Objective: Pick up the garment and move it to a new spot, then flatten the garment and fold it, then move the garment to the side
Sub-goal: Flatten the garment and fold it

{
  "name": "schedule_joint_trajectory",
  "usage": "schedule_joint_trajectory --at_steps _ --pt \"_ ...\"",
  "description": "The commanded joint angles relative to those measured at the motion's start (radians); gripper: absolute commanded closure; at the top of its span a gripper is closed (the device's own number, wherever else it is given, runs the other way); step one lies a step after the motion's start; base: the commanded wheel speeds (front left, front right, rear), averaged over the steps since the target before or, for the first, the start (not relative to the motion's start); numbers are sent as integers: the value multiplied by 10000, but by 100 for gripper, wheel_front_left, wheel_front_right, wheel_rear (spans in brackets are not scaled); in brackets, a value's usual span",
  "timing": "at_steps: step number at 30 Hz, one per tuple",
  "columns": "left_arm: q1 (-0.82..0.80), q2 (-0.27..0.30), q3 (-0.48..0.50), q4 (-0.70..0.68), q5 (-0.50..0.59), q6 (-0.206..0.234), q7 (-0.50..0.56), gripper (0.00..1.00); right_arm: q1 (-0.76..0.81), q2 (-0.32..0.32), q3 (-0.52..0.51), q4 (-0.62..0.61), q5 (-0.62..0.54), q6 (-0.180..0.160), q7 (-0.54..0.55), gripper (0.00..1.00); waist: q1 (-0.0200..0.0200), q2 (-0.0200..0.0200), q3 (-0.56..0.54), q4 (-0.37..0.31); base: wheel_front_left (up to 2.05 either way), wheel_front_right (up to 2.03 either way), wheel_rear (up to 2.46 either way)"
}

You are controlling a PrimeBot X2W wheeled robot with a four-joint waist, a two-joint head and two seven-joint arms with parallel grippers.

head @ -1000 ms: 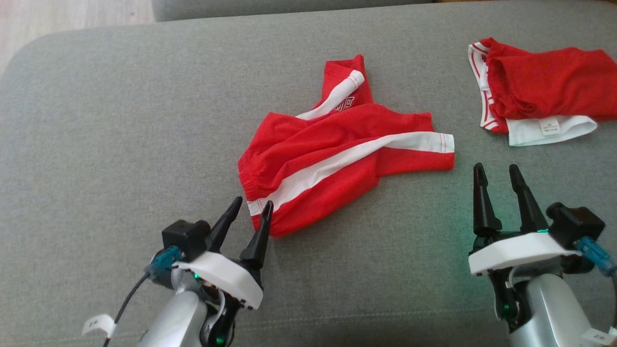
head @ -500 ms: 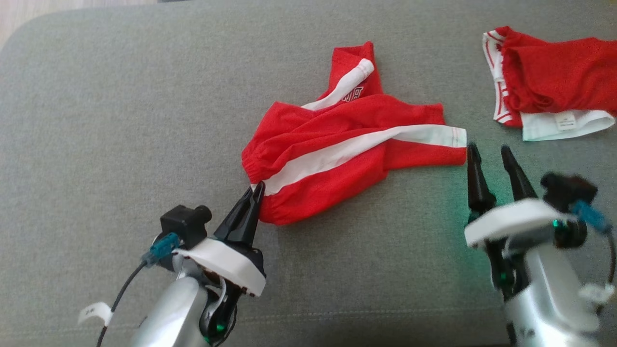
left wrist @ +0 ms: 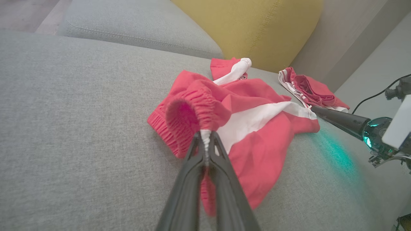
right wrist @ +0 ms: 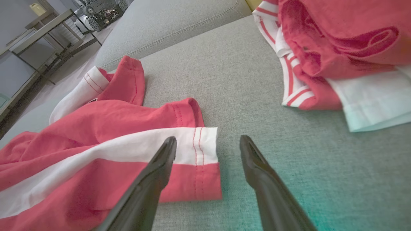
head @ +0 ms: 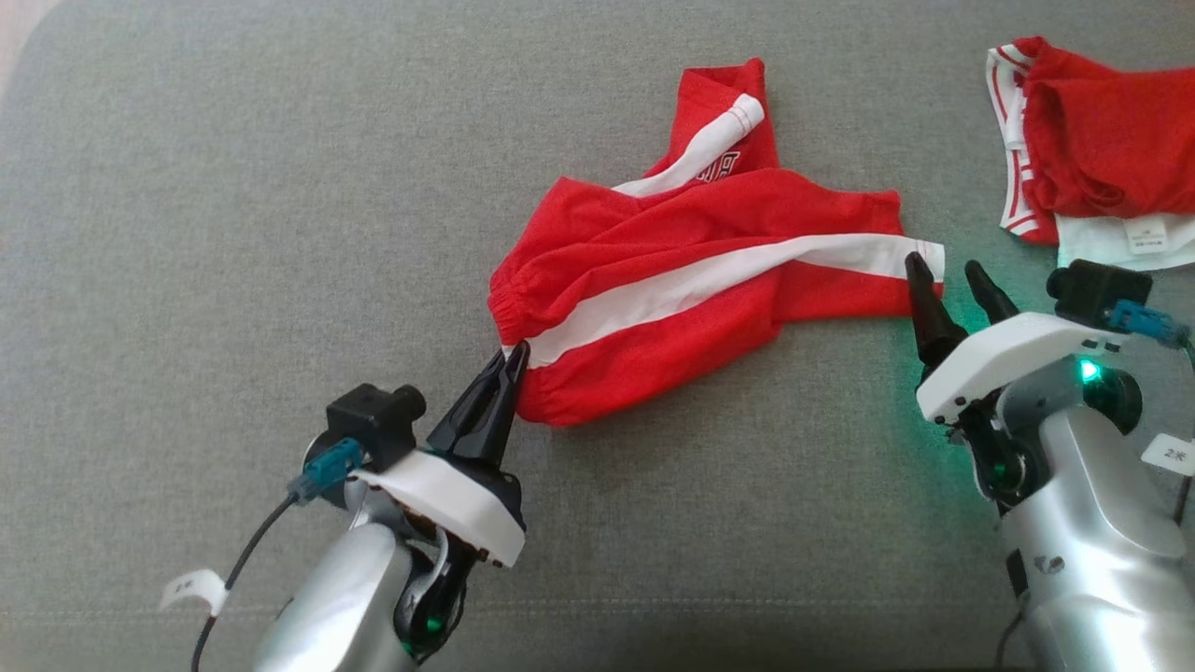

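The red garment (head: 691,280) with a white stripe lies crumpled near the middle of the gray sofa seat (head: 233,233). The left gripper (head: 513,359) is pinched tight on its stretchy waist edge, right where the white stripe ends, on the side nearer the seat's front edge. The right gripper (head: 943,263) is spread wide at the garment's leg end, one finger above the hem, holding nothing. Another red and white cloth (head: 1092,149) lies by the far right corner.

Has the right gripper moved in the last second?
Yes. Against the folded garment, the right gripper has gone forward and left, up to the shorts' hem.
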Motion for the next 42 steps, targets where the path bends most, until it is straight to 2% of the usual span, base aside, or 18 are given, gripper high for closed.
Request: schedule_joint_trajectory --at_steps 1,15,16,17,18,28,32,37,42 --pt "-430 136 244 -342 91 -61 -51 100 -358 -81 280 -195 111 65 -11 0 0 0 31 18 0 0 0" --pt "-531 86 203 -315 140 -61 -51 100 -794 -374 1024 515 748 65 -368 0 0 0 197 17 0 0 0" --pt "-537 85 198 -309 140 -61 -51 100 -808 -398 1083 540 797 65 -388 33 0 0 200 20 0 0 0" --pt "-541 84 195 -303 140 -61 -51 100 -819 -423 1138 565 847 65 -405 82 0 0 199 22 0 0 0" --pt "-545 83 195 -296 137 -61 -51 100 -833 -452 1195 580 889 65 -439 100 0 0 196 25 0 0 0" --pt "-573 124 317 -301 101 -61 -51 100 -859 -863 1754 570 1029 65 -1060 100 0 0 15 -2 0 0 0" --pt "-555 183 344 -394 122 -61 -51 100 -789 -1195 2083 291 801 65 -1730 100 0 0 -241 -30 0 0 0" --pt "-615 436 212 -596 131 -61 -51 100 -658 -1654 2388 -300 280 65 -2658 100 0 0 -636 -100 0 0 0" --pt "-880 831 -66 -924 -9 -61 87 100 -514 -1980 2191 -934 -285 65 -3115 100 0 0 -1026 -163 0 0 0"
